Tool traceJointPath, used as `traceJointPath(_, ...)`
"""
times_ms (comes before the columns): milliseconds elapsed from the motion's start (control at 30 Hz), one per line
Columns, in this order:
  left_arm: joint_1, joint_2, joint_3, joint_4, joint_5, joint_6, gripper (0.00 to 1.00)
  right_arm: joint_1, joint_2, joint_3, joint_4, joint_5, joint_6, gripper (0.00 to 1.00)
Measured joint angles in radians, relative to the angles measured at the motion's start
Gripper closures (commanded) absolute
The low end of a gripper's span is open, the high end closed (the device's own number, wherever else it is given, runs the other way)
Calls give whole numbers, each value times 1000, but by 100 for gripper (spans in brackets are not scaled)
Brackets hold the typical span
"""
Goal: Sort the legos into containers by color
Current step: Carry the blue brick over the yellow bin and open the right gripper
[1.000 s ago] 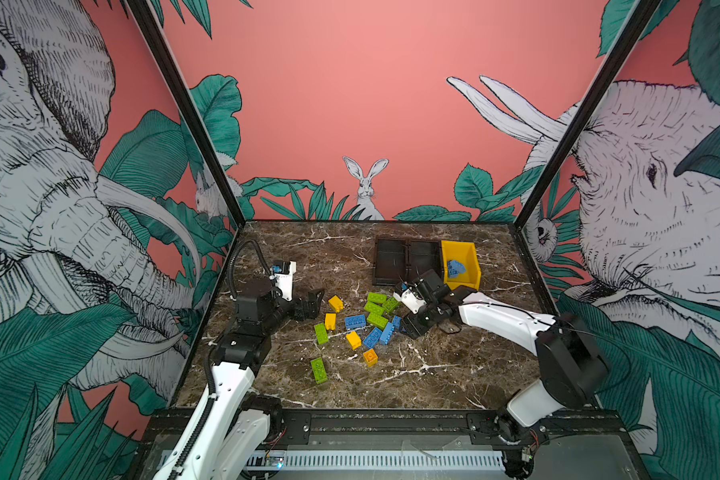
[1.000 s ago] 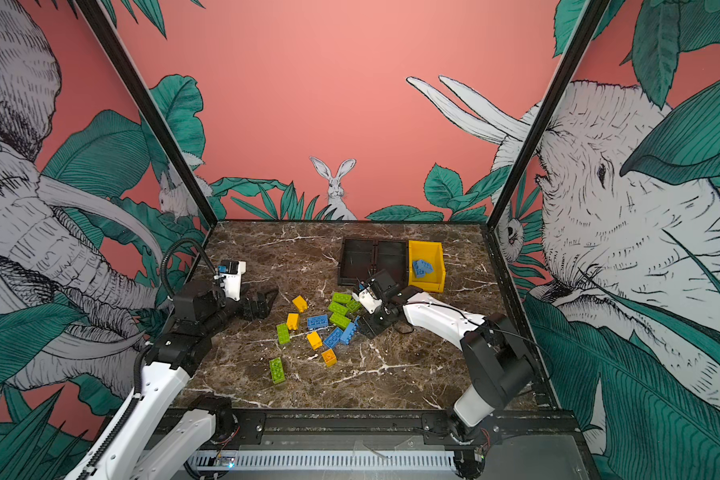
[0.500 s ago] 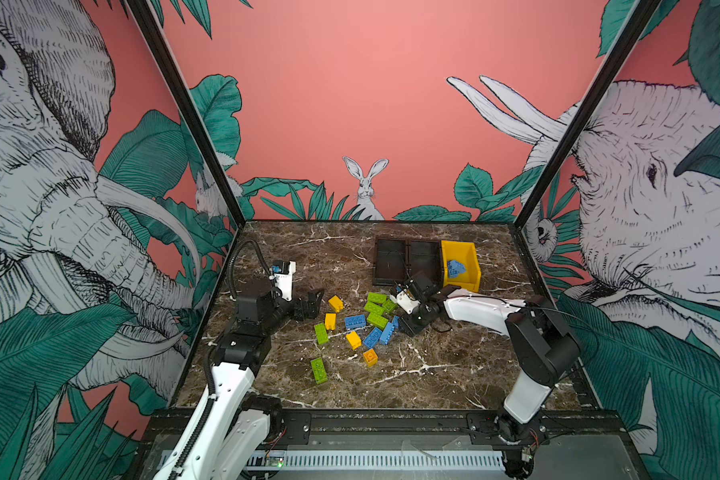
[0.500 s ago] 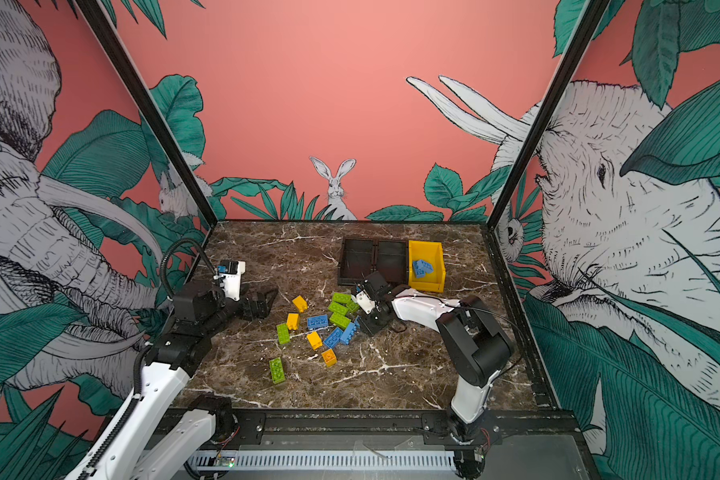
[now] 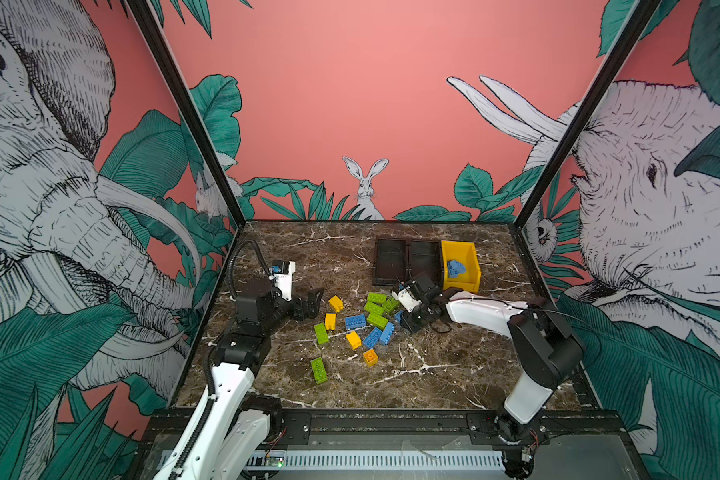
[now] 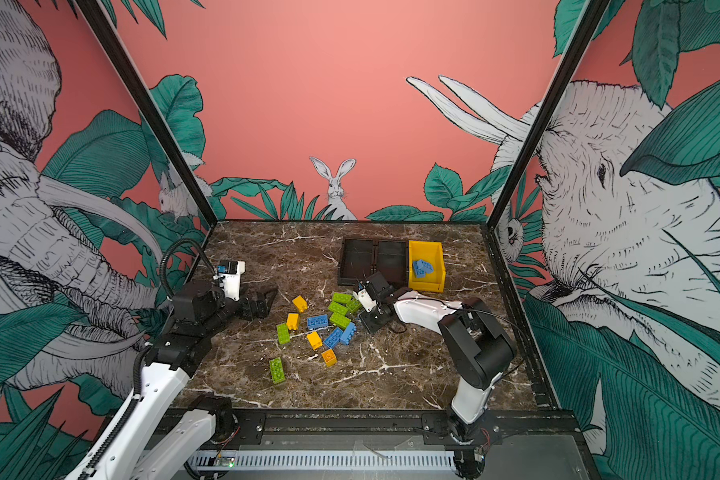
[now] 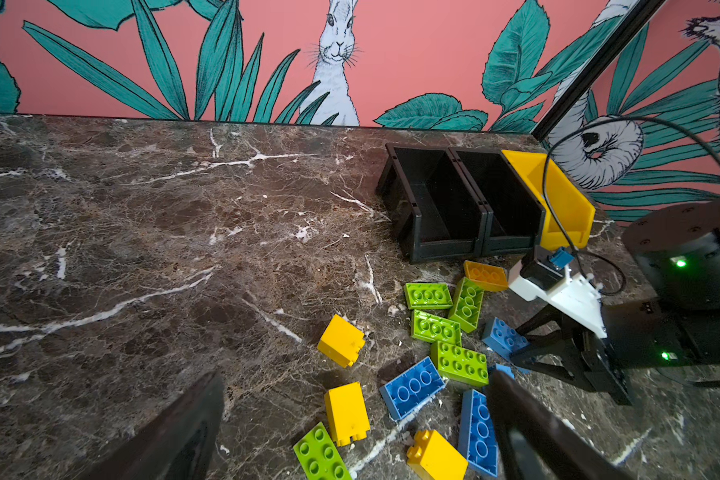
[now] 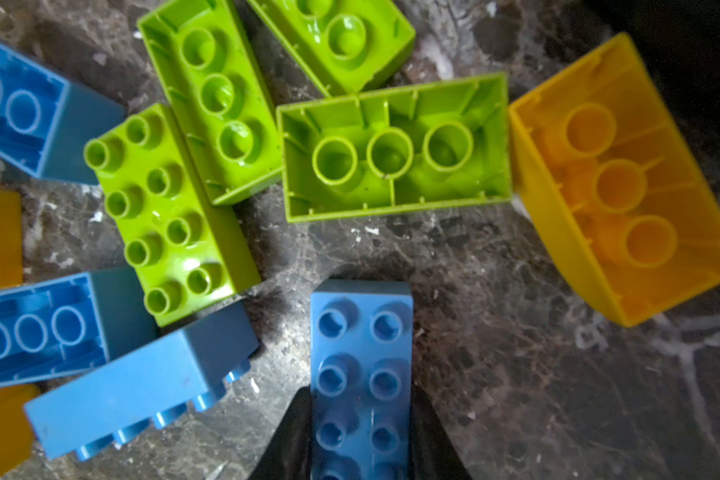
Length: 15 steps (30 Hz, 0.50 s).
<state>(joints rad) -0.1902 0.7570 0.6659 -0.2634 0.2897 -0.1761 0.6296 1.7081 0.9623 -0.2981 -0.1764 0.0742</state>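
The right gripper (image 8: 360, 399) grips a blue brick (image 8: 360, 332) by its long sides, studs facing the camera, fingers (image 8: 292, 436) tight against it. In both top views it sits at the right edge of the loose bricks (image 5: 355, 321), just below frame centre on the table (image 5: 433, 365). The left gripper (image 5: 312, 302) stands wide and holds nothing, left of the bricks. Above them, 2 black bins (image 5: 408, 253) join; the yellow bin (image 5: 474, 266) at their right holds blue pieces (image 5: 454, 268).

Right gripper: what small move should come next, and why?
Probably lift straight up: the right gripper looks shut on the blue lego, other legos lie close, and the yellow bin already holds blue ones.
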Motion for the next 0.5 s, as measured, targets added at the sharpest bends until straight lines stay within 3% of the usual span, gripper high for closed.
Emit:
traceJointPath(200,-5,28,-1,5,14,1,1,-131,-167,-85,6,-43,60,86)
traceJointPath(367,-24,51,-23,68,28,-13,1,-332,-360,-97,5,-90,92,84)
traceJointPath(500,-45,95,-23,105,30,-32,1,-450,-363,-57,-5,-106,96,84)
